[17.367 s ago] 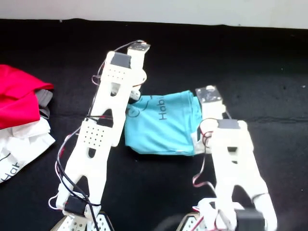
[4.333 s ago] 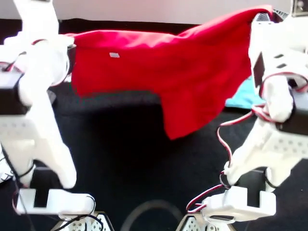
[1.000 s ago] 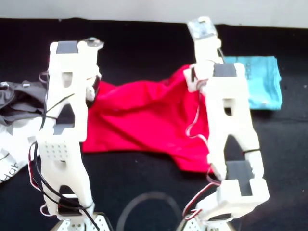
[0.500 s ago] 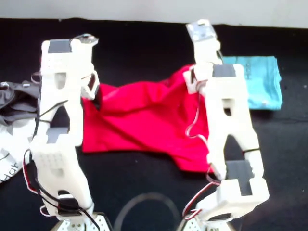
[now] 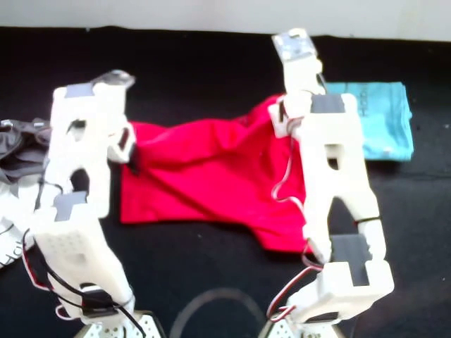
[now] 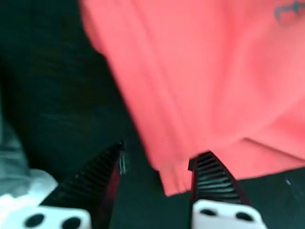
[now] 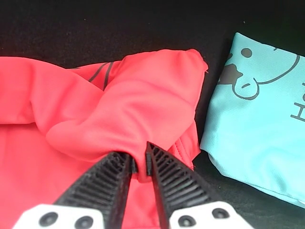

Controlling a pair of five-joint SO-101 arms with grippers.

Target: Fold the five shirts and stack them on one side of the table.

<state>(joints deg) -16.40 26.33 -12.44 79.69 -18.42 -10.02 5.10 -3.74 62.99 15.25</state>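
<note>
The right pincer [image 7: 139, 160] pinches a fold of the red shirt [image 5: 204, 169]; the left pincer [image 6: 159, 155] is part open over its edge.

Count, shirts told apart singly: 2.
- red shirt [image 5: 211, 176]: 1, spread mid-table.
- teal shirt [image 5: 384, 120]: 1, folded, toward the far right corner of the table [image 5: 211, 63].

Heap at the table's left edge: grey garment [image 5: 21, 144], 1 seen; white garment [image 5: 13, 201], at least 1. The heap's total cannot be told.

Table: 1, black-covered.

Robot arms: 2, the left arm [image 5: 77, 211] and the right arm [image 5: 338, 176].

Grippers: 2, the left gripper [image 6: 159, 155] and the right gripper [image 7: 138, 155]. Each has two toothed black fingers, 4 in all.
</note>
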